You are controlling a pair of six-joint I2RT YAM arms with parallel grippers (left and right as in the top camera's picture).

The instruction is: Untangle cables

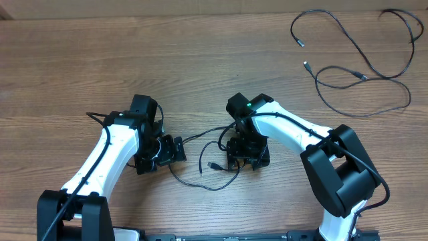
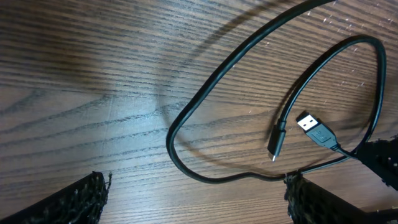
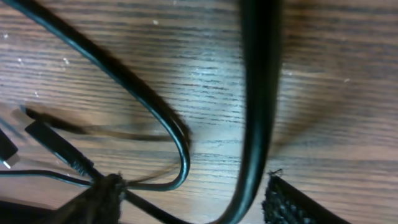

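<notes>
L gripper (image 2: 196,186) spread, nothing pinched | R gripper (image 3: 191,186) spread, strand between fingers (image 3: 102,200) | cables (image 1: 212,161) looped together on table (image 1: 100,60) between arms | rec: pinch USB plug (image 2: 314,127) end — draw out slow, low

Low, nose to nose: left tool (image 1: 178,150), fingers (image 2: 74,199) wide apart; right tool (image 1: 242,161), seemingly likewise.

Thin black cables (image 2: 171,142); one black USB plug (image 2: 318,132) with a silver tip. Wooden surface (image 1: 134,53): mid-brown, dark streaked grain pattern. Robot arm shells (image 1: 110,150) white, joints black. Small green light (image 1: 249,104) on right arm.
</notes>
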